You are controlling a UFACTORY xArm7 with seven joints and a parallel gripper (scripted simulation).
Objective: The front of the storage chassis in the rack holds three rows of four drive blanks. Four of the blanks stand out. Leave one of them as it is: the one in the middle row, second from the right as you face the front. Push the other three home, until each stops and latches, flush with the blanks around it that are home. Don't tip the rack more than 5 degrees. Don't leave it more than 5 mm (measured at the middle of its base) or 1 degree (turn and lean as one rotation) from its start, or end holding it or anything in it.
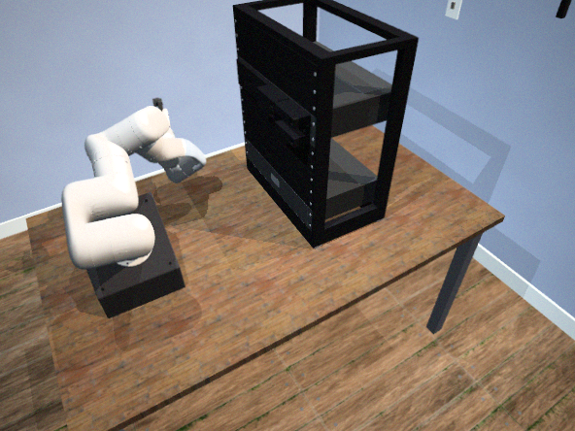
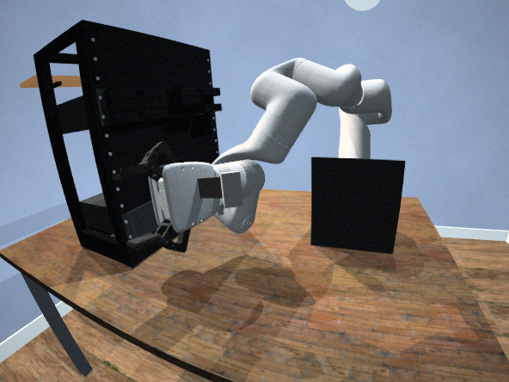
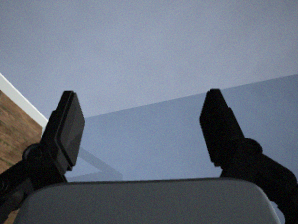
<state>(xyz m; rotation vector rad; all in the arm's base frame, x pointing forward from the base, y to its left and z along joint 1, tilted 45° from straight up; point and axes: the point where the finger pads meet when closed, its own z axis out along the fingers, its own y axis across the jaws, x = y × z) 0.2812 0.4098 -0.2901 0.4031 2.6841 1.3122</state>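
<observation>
Nearest in the wrist view, the pincer [image 3: 145, 125] is spread fully, its two dark pads [image 3: 69, 125] wide apart with only blue wall between them; it grips nothing and touches nothing visible. From the exterior view it hangs low at centre-left of the frame, above the bench [image 2: 301, 310] and just in front of the lower part of the rack [image 2: 56, 142], though whether the upper finger brushes the front I cannot tell. Farther back and higher, the protruding drive blanks [image 2: 206, 99] stick out from the chassis face in the upper-middle of that frame; the top view shows them as dark ledges [image 1: 291, 121] on the rack's front. The main risk, as I judge it, is a push landing off-centre or too hard, sliding or tipping the rack past its small limits. Open fingers could also snag a neighbouring blank, or press the middle-row one that must stay out, since the dark blanks are hard to tell apart.
</observation>
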